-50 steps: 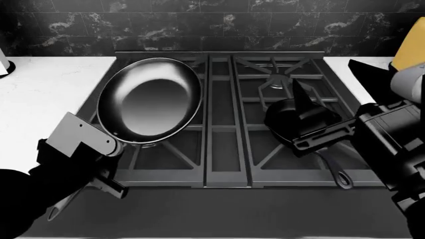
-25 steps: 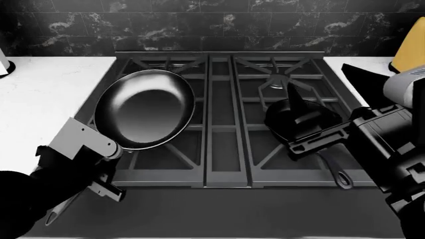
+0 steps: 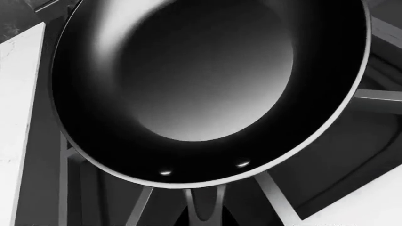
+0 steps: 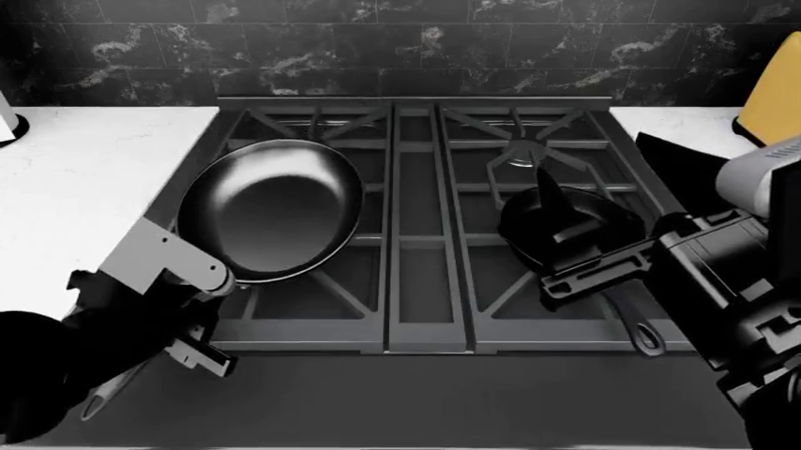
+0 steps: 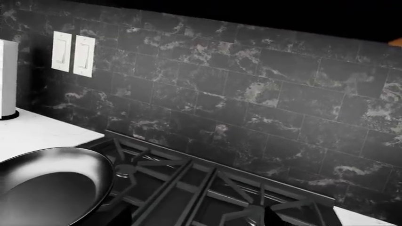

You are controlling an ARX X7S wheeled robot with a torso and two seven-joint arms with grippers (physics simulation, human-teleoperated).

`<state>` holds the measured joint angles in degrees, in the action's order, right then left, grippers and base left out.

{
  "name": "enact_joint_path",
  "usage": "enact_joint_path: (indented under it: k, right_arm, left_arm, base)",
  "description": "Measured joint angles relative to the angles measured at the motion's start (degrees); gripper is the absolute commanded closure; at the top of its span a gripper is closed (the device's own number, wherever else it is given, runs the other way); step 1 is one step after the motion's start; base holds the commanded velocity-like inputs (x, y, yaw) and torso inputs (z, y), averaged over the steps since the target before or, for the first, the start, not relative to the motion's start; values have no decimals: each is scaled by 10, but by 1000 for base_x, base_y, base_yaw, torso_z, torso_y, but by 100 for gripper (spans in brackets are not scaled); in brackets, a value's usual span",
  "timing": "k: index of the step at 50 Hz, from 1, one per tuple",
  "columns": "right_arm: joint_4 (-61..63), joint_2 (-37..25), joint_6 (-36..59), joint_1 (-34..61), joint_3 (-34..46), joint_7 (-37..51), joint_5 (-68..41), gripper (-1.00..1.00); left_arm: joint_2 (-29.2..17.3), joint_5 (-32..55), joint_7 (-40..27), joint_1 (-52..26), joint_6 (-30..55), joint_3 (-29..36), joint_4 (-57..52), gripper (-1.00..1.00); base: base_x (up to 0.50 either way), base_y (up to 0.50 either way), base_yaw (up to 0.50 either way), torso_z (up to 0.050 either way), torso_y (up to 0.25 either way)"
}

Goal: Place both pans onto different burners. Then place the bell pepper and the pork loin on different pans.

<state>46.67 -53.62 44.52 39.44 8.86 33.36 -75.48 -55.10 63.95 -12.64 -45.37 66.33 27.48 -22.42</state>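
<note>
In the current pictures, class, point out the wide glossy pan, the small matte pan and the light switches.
wide glossy pan [image 4: 269,208], head view, on its shiny inner base.
small matte pan [image 4: 586,223], head view, on its dark inner wall.
light switches [image 5: 73,54], right wrist view, between the two white rocker plates on the tiled wall.

Wall: I see black marbled tile [image 4: 414,42] behind the stove | Switches: two white rocker plates [image 5: 73,54] on that tile | Counter: white marbled top [image 4: 75,187] on the left side, more white at right [image 4: 676,127] | Far right: yellow object [image 4: 770,89], partly cut off
</note>
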Motion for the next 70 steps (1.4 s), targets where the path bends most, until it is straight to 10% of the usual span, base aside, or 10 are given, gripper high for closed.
enact_joint_path:
  k: [6, 7, 70]
  right_arm:
    - [-2, 0, -8, -10, -3, -7, 6, -100]
    - [-2, 0, -9, -12, -4, -8, 7, -100]
    - [-9, 21, 43, 105, 43, 35, -56, -100]
  left_arm:
    - [1, 3, -5, -8, 14, 2, -2, 100]
    - [1, 4, -5, -10, 16, 2, -3, -100]
    - [44, 185, -75, 2, -129, -217, -113, -100]
  base:
    - [0, 0, 0, 0, 0]
    - [0, 0, 0, 0, 0]
    - [0, 0, 0, 0, 0]
